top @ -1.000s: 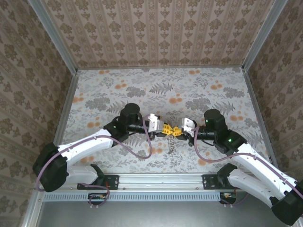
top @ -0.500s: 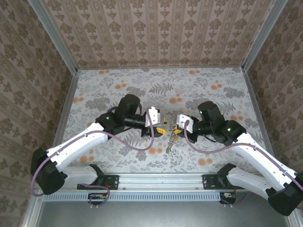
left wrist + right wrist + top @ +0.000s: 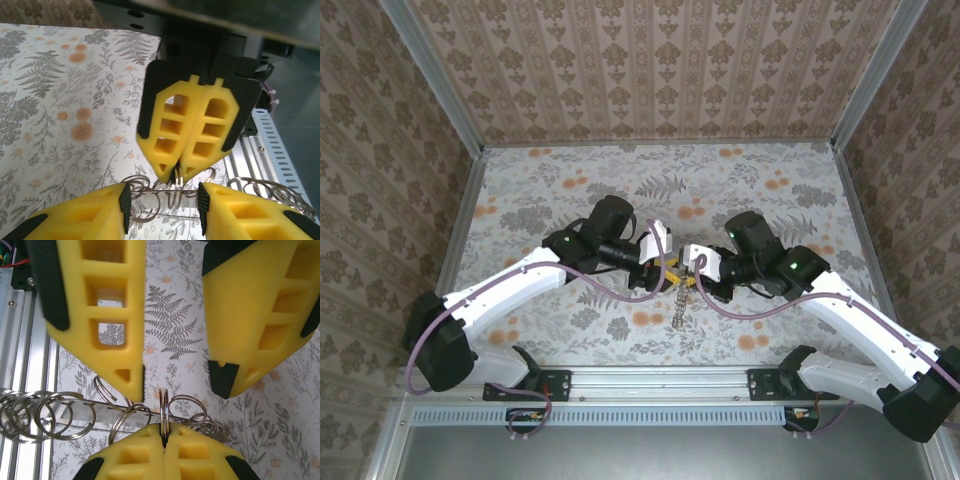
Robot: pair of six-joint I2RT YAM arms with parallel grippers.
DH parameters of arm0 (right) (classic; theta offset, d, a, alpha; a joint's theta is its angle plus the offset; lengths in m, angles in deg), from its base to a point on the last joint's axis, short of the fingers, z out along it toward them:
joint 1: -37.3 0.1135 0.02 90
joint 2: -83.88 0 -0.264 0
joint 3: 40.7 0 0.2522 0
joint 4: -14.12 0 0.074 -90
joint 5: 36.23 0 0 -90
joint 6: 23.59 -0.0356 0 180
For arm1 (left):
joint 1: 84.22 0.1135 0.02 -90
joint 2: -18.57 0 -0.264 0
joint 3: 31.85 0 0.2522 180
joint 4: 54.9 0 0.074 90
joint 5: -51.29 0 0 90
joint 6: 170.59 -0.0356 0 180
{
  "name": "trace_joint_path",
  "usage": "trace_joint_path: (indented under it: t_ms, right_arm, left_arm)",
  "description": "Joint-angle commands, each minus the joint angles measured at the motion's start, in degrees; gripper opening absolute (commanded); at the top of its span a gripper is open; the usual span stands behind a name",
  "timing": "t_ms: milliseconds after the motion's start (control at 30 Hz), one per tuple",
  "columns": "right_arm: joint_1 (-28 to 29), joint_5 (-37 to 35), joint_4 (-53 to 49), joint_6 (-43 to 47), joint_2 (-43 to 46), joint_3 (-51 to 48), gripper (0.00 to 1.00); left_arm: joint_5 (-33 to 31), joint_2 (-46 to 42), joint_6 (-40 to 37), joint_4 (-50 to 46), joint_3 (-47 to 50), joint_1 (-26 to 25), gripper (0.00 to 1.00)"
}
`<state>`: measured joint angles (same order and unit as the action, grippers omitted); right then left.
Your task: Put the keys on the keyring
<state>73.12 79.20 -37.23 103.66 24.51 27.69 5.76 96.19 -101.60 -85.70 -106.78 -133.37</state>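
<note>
Metal keyring [image 3: 164, 407]: one loop pinched in right fingers [image 3: 150, 452], pressed together, above mid-worktop [image 3: 570, 190]. Left fingers [image 3: 100, 315] spread, flanking loop, gripping nothing. Step, judged: steadying loop for threading. Next: probably close left fingers on loop.

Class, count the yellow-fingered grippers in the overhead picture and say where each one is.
2. The left gripper sits just left of table centre; the right gripper faces it from the right, pinching the keyring.

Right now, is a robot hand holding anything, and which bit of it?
The right gripper has its jaws shut on the keyring, pinching the rim of one ring in its chain. The left gripper is open and holds nothing.
</note>
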Motion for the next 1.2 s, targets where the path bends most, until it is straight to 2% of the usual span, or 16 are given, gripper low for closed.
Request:
trace_joint_path:
  t_ms: [0,133,267,533,667,733,833,1033,1100,1167]
  right_arm:
    - [0.31,0.90,1.77,-1.22,0.93,1.14,0.00]
    - [0.31,0.76,1.80,-1.39,1.00,1.19,0.00]
    - [0.31,1.02,3.11,-2.21,2.04,0.84,0.00]
    - [0.22,2.40,5.61,-3.68,2.33,-0.12,0.00]
    - [0.22,2.85,6.48,-4.38,2.03,0.07,0.00]
    - [0.27,2.93,5.70,-4.07,1.52,0.57,0.00]
    - [0.22,2.88,4.89,-3.88,1.10,0.69,0.00]
    - [0.22,2.78,5.06,-4.12,0.78,0.61,0.00]
    - [0.23,3.00,5.24,-4.20,0.71,0.61,0.00]
    - [0.22,2.83,5.39,-4.25,0.62,0.60,0.00]
  left_arm:
    - [3.85,-0.30,-0.78,0.67,-0.07,-0.42,0.42]
    - [3.82,0.06,-2.00,-0.36,-0.31,-0.48,0.41]
    - [0.85,0.55,-1.88,-0.67,-0.04,-0.44,0.29]
    - [0.16,0.05,-2.00,3.06,1.71,-1.14,0.27]
    - [-0.46,0.07,-2.97,2.98,1.98,-1.18,0.13]
    - [-0.99,-0.39,-2.85,3.62,2.08,-1.19,0.13]
    - [-1.50,-1.15,-2.23,5.01,2.35,-1.09,0.21]
    - [-0.91,-1.20,-2.80,4.01,1.87,-1.04,0.22]
    - [-1.26,-0.83,-2.42,3.87,1.96,-1.05,0.21]
    - [-2.36,-0.55,-1.56,4.29,2.10,-1.04,0.11]
